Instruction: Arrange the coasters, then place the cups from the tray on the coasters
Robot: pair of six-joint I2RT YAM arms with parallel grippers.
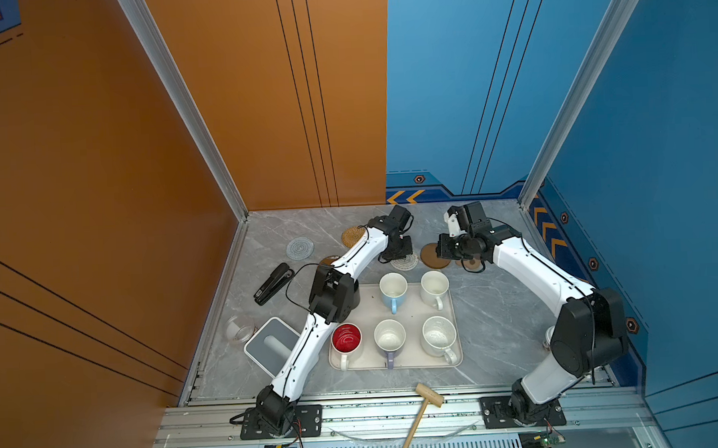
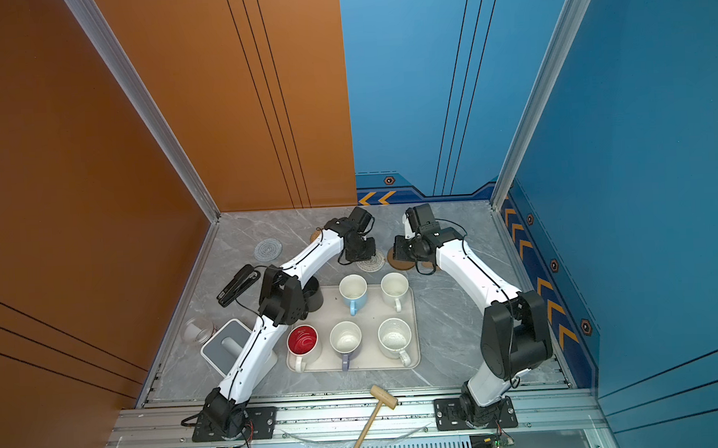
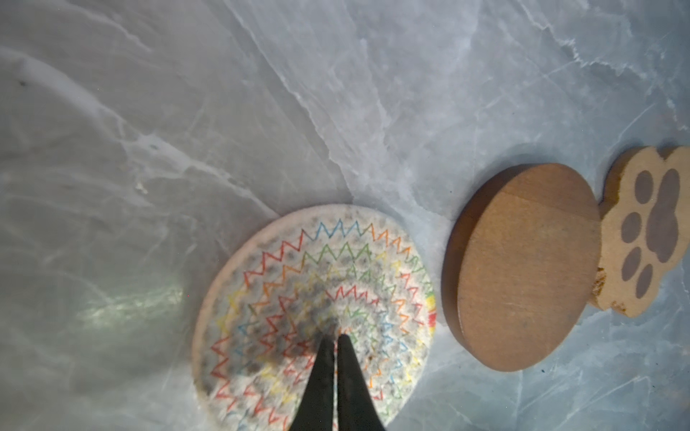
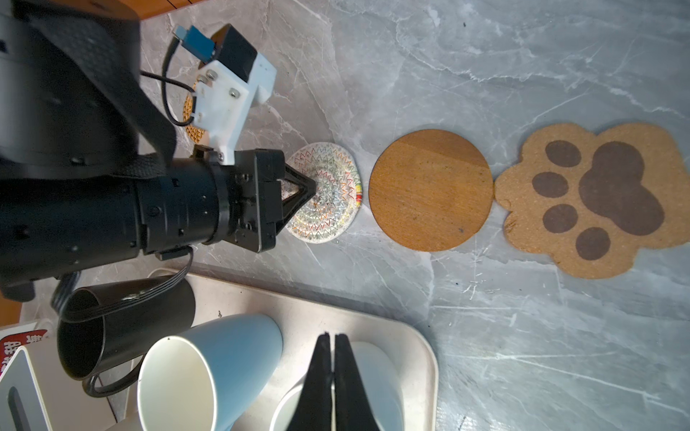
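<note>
Left wrist: closed left hand [image 3: 336, 337]; tips on zigzag coaster [image 3: 328, 268]

The mat [image 3: 313, 283] under the black tips of the left gripper [image 3: 336, 337] is off-white flecked with grey, stitched in rings of red, blue, green, orange and yellow zigzags; the disc [image 3: 522, 268] just beside it is plain mid-brown with a wood grain; past that, the paw mat [image 4: 593, 197] is speckled tan with dark brown pads; the table [image 3: 224, 112] beneath is grey marble veined white.
</note>
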